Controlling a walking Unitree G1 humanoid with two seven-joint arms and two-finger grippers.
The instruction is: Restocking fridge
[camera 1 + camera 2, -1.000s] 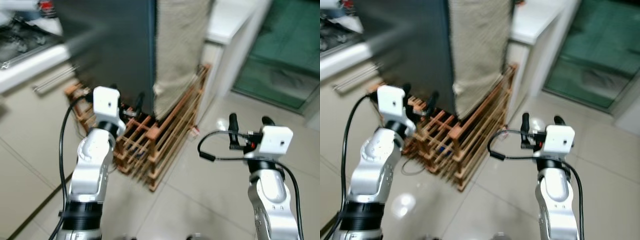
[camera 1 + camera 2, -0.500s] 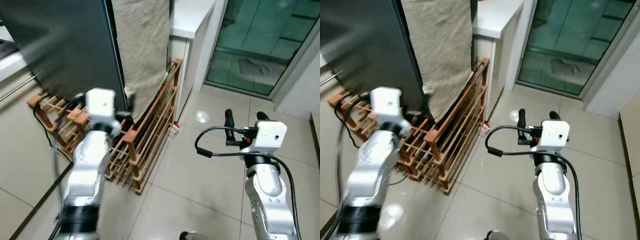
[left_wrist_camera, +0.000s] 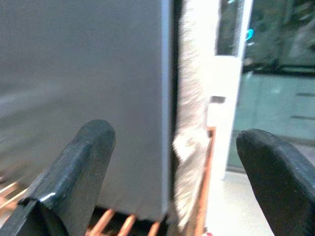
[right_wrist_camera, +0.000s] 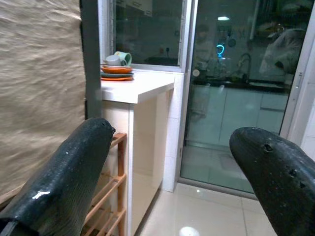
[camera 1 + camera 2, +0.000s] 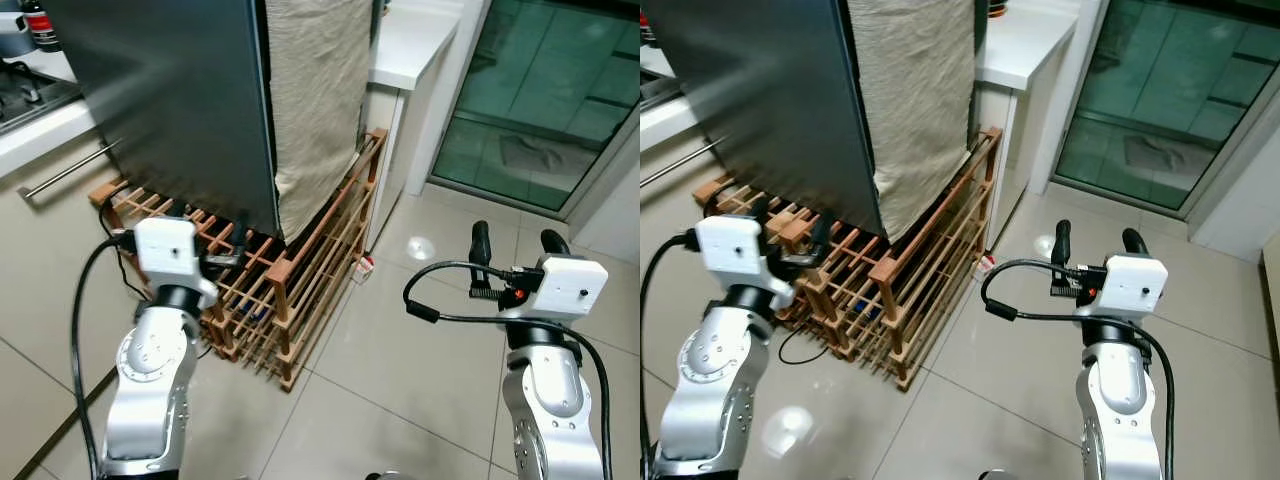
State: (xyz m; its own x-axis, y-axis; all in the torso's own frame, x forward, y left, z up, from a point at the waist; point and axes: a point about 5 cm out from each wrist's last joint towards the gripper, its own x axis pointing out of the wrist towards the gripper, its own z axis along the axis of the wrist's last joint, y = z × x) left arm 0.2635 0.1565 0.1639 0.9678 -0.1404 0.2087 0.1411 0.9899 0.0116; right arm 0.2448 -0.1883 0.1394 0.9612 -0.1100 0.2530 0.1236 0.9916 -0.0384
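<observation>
Glossy pale floor tiles (image 5: 400, 370) run under both arms, with a glazed sliding door (image 5: 560, 90) at 1 o'clock and a white counter (image 5: 415, 45) just left of it. At 11 o'clock stands the fridge (image 5: 170, 100), a tall dark grey slab, its door shut as far as the head views show. A beige cloth (image 5: 315, 90) hangs down its right side, and a low wooden rack (image 5: 290, 280) sits against its foot.

Both grippers are empty. The left gripper (image 5: 225, 250) is raised in front of the rack, its two black fingers spread wide with nothing between them; in the left wrist view those fingers (image 3: 78, 167) frame the fridge's vertical front edge dead ahead at 12 o'clock. The right gripper (image 5: 510, 245) hangs over bare tile at 4 o'clock, fingers likewise parted wide and holding nothing, pointed toward the counter and a stack of dishes (image 4: 117, 69) on it.

The fridge lies up and left of both grippers, its long axis upright, and the left arm is clearly nearer. I cannot make out a handle, nor any goods to restock, so the step looks like approach, with opening the door not yet begun.
</observation>
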